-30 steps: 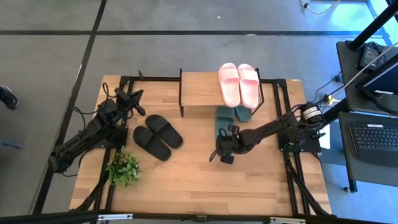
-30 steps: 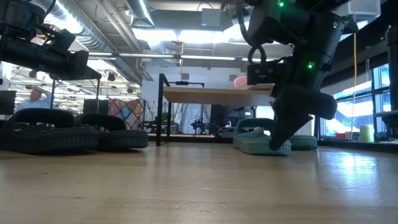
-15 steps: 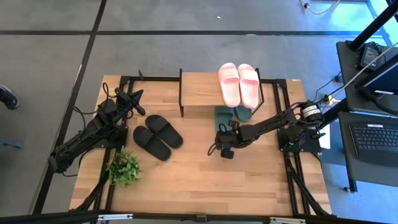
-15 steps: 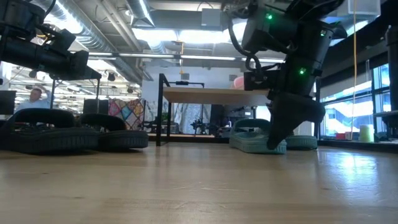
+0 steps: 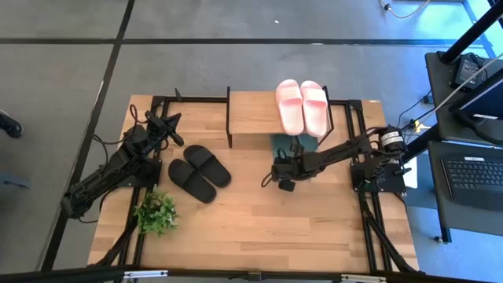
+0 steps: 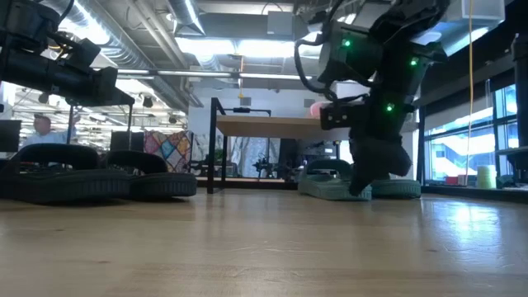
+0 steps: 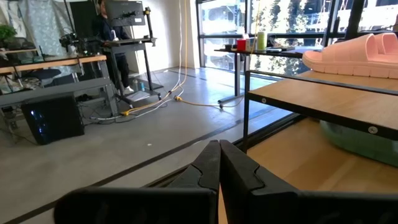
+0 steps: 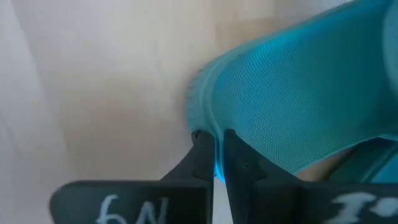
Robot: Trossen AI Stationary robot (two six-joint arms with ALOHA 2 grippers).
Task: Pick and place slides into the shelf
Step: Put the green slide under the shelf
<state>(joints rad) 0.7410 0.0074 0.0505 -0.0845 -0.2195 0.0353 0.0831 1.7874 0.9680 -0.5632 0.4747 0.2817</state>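
Pushed farther under the shelf [image 5: 255,118]: green slide [image 6: 326,187].
Right gripper [image 5: 286,167] pinches its heel edge; left gripper [image 5: 174,130], at nine o'clock, closed empty.

Slides [image 5: 302,105] atop shelf [image 5: 253,118]

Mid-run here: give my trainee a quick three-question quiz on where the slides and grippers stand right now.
1. True or false: the pale pink slides lie on top of the shelf.
2. What is the right gripper shut on?
A. a black slide
B. a dark green slide
C. the plant
3. Fill in: the left gripper waits near the table's ____ edge, apart from the black slides.

Key: 1 true; 2 B; 3 left.
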